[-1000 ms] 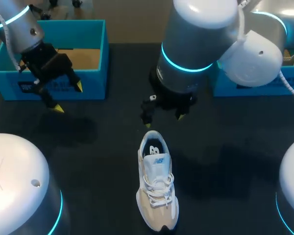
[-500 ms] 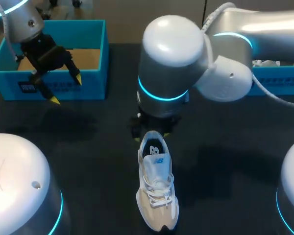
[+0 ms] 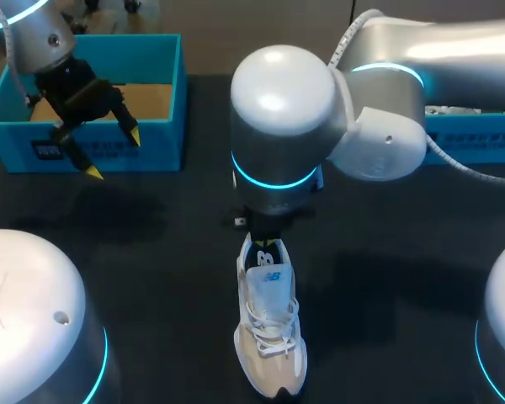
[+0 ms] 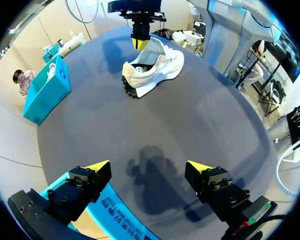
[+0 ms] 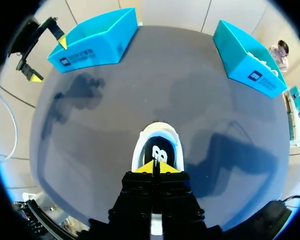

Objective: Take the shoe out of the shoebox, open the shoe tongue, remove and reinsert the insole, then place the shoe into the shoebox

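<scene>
Shoe (image 3: 269, 328) stands upright on its sole at mid-desk, outside both boxes, heel toward the far edge. Upper is white and pale beige in soft panels, with white laces crossed over a padded tongue and a dark insole showing in the oval opening. From the left wrist (image 4: 152, 67) the white sole looks thick and lugged at the heel. Desk (image 3: 151, 252) is dark, matte and round-edged. Right arm (image 3: 286, 118), smooth grey-white shell with a glowing cyan ring, comes in from the right and hangs straight over the heel. Right jaws point down, their yellow wedge tips pressed together at the heel end of the opening (image 5: 157, 147). Whether they pinch the collar or the insole, cannot tell. Left arm (image 3: 42, 42) sits at the far left. Left jaws are spread wide with nothing between them, hovering over the near wall of the left box (image 3: 109, 93). That box is rectangular, bright blue, open-topped, with a brown cardboard floor. Right box (image 3: 480, 139), same blue, lies at the far right, partly hidden behind the right arm, with something white inside.
</scene>
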### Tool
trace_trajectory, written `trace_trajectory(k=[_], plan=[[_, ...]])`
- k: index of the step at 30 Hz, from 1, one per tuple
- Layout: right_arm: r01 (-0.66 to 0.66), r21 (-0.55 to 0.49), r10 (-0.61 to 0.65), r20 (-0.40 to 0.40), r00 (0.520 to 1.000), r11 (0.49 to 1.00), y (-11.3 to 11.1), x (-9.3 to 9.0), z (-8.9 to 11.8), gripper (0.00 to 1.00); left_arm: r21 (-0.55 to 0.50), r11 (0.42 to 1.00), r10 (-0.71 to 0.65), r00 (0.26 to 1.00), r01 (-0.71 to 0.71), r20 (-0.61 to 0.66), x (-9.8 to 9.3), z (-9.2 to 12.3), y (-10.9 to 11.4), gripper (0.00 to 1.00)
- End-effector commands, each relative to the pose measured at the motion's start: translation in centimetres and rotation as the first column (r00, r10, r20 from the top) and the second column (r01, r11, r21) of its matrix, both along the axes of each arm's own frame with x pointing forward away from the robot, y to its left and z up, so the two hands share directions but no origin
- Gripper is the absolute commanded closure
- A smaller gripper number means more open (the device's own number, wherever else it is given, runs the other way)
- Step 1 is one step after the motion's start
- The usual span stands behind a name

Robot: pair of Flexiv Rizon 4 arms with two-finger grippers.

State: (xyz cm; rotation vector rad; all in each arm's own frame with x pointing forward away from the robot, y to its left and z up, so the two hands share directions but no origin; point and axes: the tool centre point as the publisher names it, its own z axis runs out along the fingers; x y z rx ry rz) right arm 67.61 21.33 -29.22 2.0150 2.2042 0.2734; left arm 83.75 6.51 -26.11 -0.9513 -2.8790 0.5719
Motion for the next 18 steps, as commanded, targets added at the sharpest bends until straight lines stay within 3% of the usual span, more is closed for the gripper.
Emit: trace_trajectory(k=[1,13,18], plan=[[0.015,0.023,-0.016,0.022,1.000,1.000,0.4,-0.1,-1.2,1.00,0.004,1.000,0.000,1.000,0.000,0.001,0.0,0.1,0.0,0.00],[0.015,0.023,-0.016,0.022,1.000,1.000,0.4,-0.1,-1.2,1.00,0.004,1.000,0.000,1.000,0.000,0.001,0.0,0.1,0.0,0.00],[0.061,-0.001,-0.061,0.028,0.998,0.998,0.7,0.1,-3.1,1.00,0.004,1.000,0.000,1.000,0.000,0.001,0.0,0.1,0.0,0.00]])
